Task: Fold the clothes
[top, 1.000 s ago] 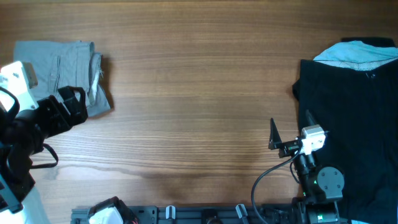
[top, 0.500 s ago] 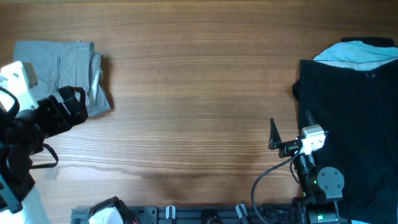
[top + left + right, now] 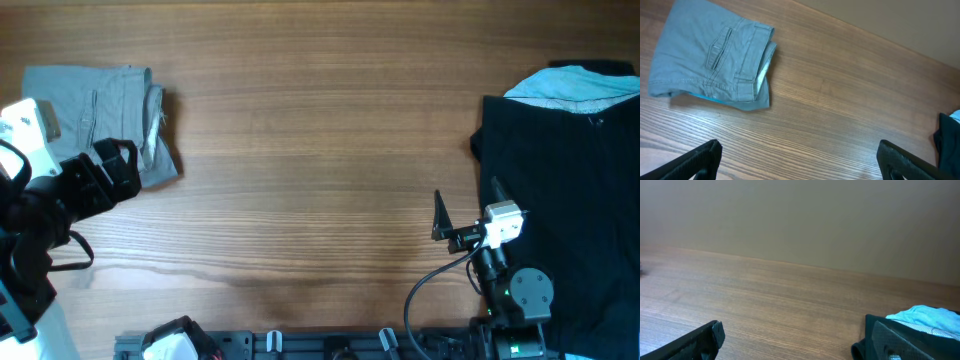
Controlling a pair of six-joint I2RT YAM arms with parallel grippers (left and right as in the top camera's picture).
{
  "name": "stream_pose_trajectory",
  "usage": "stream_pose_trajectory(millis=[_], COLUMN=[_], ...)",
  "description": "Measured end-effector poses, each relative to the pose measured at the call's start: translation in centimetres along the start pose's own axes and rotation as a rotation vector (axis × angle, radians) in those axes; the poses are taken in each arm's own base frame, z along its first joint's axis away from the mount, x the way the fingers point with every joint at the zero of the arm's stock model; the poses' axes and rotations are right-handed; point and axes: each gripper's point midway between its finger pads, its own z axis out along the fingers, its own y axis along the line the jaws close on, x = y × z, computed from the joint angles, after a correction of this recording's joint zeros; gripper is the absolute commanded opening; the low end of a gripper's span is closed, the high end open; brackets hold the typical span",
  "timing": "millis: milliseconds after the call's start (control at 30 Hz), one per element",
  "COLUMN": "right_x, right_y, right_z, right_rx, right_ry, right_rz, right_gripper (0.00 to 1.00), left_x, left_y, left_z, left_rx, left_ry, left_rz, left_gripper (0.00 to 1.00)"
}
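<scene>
The folded mid-grey woven cotton shorts (image 3: 95, 112) lie flat on the brown wood-grain counter (image 3: 320, 130). The left pincer (image 3: 797, 156) hovers at the shorts' near edge, spread wide and holding nothing. Well right of the shorts, the right pincer (image 3: 792, 330) also gapes empty, beside a big black garment (image 3: 570, 200) with light-blue cloth (image 3: 575, 85) on it.

The left arm (image 3: 70, 190) is matte black with a white housing (image 3: 25, 125), at the table's (image 3: 320, 150) left edge, a thin black cable (image 3: 72, 260) looping beside it. The right arm (image 3: 492, 262), by the table's near edge, shows a white block (image 3: 503, 222), a round black joint (image 3: 530, 290) with perhaps a green light, and a curved black cable (image 3: 415, 292). Its fingers (image 3: 695, 342) are black wedges.
</scene>
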Motion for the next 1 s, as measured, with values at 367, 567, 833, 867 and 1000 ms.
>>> stream_pose_trajectory(millis=[367,567,833,867,1000], right_x=[0.0,0.1,0.1,0.1,0.1], right_y=[0.0,0.0,0.0,0.0,0.0], right_z=[0.0,0.0,0.0,0.0,0.0], right_rx=[0.0,0.0,0.0,0.0,0.0], right_ry=[0.002,0.002,0.003,0.003,0.003], right_rz=[0.0,0.0,0.003,0.003,0.004], right_gripper=[1.0,1.0,1.0,1.0,1.0], left_x=[-3.4,1.9,7.2,7.4,7.9], left_y=[-3.1,-4.7,-2.9,-2.8,-2.3], left_z=[-3.2,-7.8,-3.1,-2.8,0.0], left_rx=[0.088,0.145,0.16,0.161,0.174], left_ry=[-0.349,-0.613,-0.792,-0.826,-0.835], left_rz=[0.159,0.263,0.317,0.328,0.335], left_gripper=[1.0,1.0,1.0,1.0,1.0])
